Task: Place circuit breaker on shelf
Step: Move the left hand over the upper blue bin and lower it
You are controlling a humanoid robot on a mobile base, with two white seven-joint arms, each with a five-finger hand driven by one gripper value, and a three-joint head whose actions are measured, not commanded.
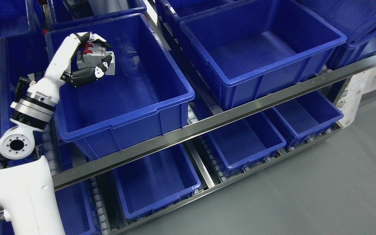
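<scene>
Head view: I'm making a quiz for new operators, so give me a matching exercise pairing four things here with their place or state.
Things:
1. circuit breaker
2. left hand
3. steel rail
4. floor

Place or state:
A. grey, at lower right
B. runs diagonally under the upper bins
C. held above the upper left bin
D. fingers closed around a grey and red part

Pairs: 1-C, 2-D, 3-B, 4-A
</scene>
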